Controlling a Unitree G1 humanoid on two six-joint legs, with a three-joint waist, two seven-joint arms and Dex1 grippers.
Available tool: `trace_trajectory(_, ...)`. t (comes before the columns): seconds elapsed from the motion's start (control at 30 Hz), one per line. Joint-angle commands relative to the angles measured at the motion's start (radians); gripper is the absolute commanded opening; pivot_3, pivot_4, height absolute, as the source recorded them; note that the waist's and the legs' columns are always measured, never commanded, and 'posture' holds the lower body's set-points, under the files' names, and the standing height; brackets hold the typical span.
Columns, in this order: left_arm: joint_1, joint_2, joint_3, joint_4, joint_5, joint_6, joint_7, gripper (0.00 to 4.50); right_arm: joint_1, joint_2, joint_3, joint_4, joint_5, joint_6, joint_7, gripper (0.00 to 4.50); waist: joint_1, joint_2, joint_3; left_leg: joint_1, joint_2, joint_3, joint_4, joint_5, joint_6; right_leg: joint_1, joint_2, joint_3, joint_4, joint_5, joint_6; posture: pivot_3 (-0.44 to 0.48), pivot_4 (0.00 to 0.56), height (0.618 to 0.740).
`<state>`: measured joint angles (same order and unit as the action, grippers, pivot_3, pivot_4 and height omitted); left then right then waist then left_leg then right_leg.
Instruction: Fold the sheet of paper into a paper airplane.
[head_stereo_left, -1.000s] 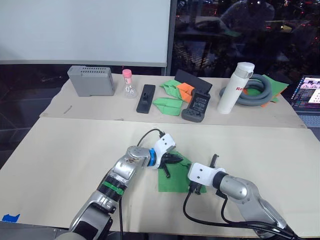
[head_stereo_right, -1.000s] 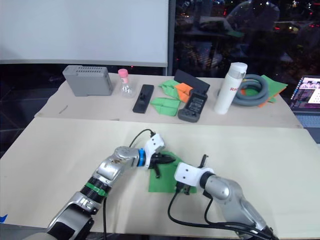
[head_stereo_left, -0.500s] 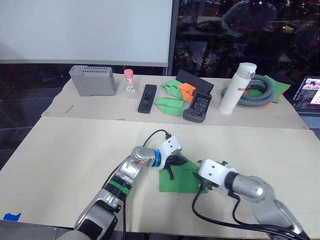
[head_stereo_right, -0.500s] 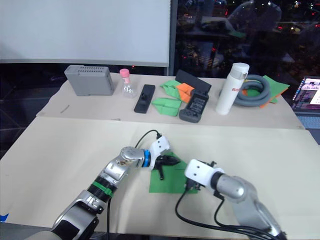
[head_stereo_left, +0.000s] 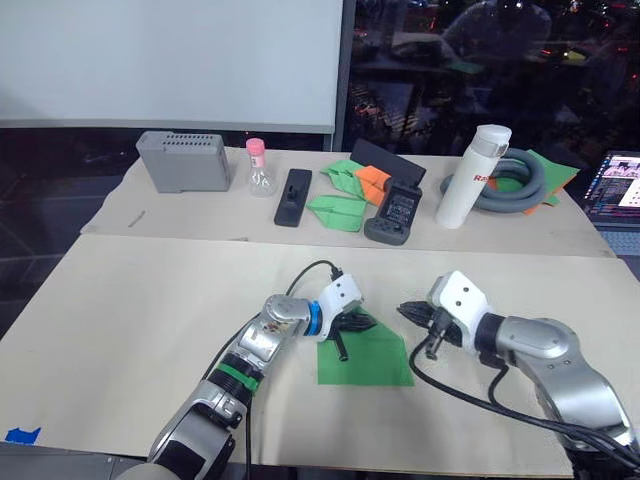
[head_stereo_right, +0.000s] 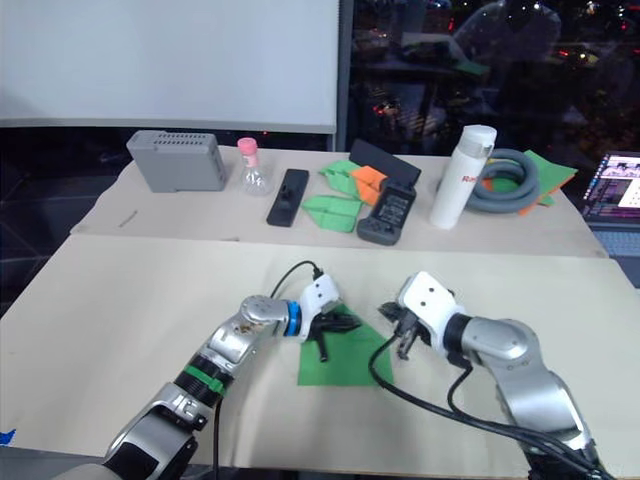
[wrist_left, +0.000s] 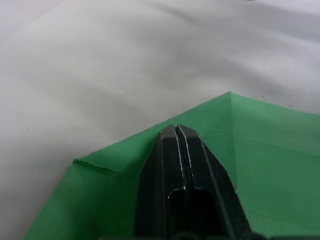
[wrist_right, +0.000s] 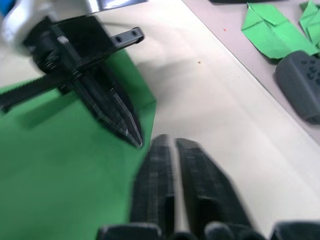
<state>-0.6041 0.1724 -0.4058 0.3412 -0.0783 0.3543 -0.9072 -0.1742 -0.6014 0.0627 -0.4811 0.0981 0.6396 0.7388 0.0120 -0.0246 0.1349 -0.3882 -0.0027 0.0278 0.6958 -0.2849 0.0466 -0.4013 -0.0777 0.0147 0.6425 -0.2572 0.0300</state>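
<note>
My left gripper (head_stereo_left: 362, 322), jaws pressed together, pins the sheet of paper (head_stereo_left: 365, 357) to the counter (head_stereo_left: 150, 300); my right gripper (head_stereo_left: 407, 311), jaws likewise together, hovers just right of it.

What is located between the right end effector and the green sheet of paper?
Nothing: in the left eye view only a bare strip of the beige table cover separates the right end effector from the green sheet of paper.

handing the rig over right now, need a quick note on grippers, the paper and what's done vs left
Left gripper: fingers shut, tips pressing on the sheet of paper near its far corner.
Right gripper: shut, empty, just off the sheet's right corner.
Sheet lies on the near table, a fold showing at its left corner.
Done: first corner fold at most.
Left: nearly all folds; no airplane shape yet.
</note>
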Motion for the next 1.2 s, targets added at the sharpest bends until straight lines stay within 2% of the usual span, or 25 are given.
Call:
trace_trajectory(0.03, 0.031, 0.006, -0.015, -0.008, 0.020, 0.036, 0.007, 0.00, -0.030, 0.059, 0.058, 0.028, -0.019, 0.073, -0.082, 0.03, 0.000, 0.000, 0.000, -0.001, 0.000, 0.000, 0.000, 0.000, 0.000, -0.001, 0.000, 0.000, 0.001, 0.000, 0.000, 0.000, 0.150, 0.740)
trace_trajectory(0.13, 0.040, 0.010, -0.013, -0.022, 0.018, 0.045, 0.008, 0.00, -0.035, 0.116, 0.075, 0.033, 0.001, 0.114, -0.118, 0.03, 0.000, 0.000, 0.000, -0.001, 0.000, 0.000, 0.000, 0.000, 0.000, -0.002, 0.000, 0.000, 0.001, 0.000, 0.000, 0.000, 0.150, 0.740)
trace_trajectory(0.27, 0.036, 0.007, -0.007, -0.026, 0.015, 0.056, 0.014, 0.00, 0.000, 0.115, 0.113, 0.058, -0.024, 0.128, -0.148, 0.03, 0.000, 0.000, 0.000, -0.001, 0.000, 0.000, 0.000, 0.000, 0.000, -0.001, 0.000, 0.000, 0.001, 0.000, 0.000, 0.000, 0.150, 0.740)
trace_trajectory(0.57, 0.025, -0.001, 0.003, -0.012, 0.016, 0.055, 0.019, 0.00, 0.098, 0.095, 0.102, 0.088, -0.026, 0.145, -0.199, 0.03, 0.001, 0.000, 0.000, 0.000, 0.000, 0.000, 0.000, 0.000, 0.000, 0.000, 0.000, 0.000, 0.001, 0.000, 0.000, 0.000, 0.150, 0.740)
trace_trajectory(0.73, 0.023, 0.006, 0.005, 0.001, 0.018, 0.042, 0.014, 0.00, 0.177, 0.073, 0.072, 0.069, -0.017, 0.162, -0.211, 0.03, 0.001, 0.000, -0.001, 0.002, 0.000, -0.001, 0.000, 0.000, 0.000, 0.003, 0.000, -0.001, -0.001, 0.000, 0.000, 0.000, 0.150, 0.740)
trace_trajectory(0.87, 0.019, 0.009, 0.004, -0.004, 0.015, 0.043, 0.004, 0.00, 0.283, 0.051, -0.002, 0.037, 0.029, 0.169, -0.193, 0.03, 0.002, 0.000, -0.002, 0.009, 0.000, -0.002, -0.001, -0.001, 0.001, 0.012, 0.000, -0.002, -0.004, -0.001, 0.001, 0.000, 0.150, 0.740)
trace_trajectory(1.0, 0.017, 0.008, 0.005, -0.009, 0.012, 0.045, -0.001, 0.00, 0.348, 0.024, -0.059, 0.025, 0.056, 0.157, -0.181, 0.03, 0.004, -0.002, -0.004, 0.008, 0.000, -0.003, -0.001, -0.002, 0.002, 0.014, 0.000, -0.002, -0.009, -0.001, 0.001, 0.000, 0.150, 0.740)
trace_trajectory(1.2, 0.015, 0.003, 0.005, 0.000, 0.013, 0.042, -0.002, 0.00, 0.309, 0.052, -0.132, -0.032, 0.128, 0.069, -0.171, 0.03, 0.005, -0.002, -0.004, 0.007, 0.000, -0.004, -0.001, -0.002, 0.003, 0.014, -0.001, -0.001, -0.011, -0.001, 0.001, 0.000, 0.150, 0.740)
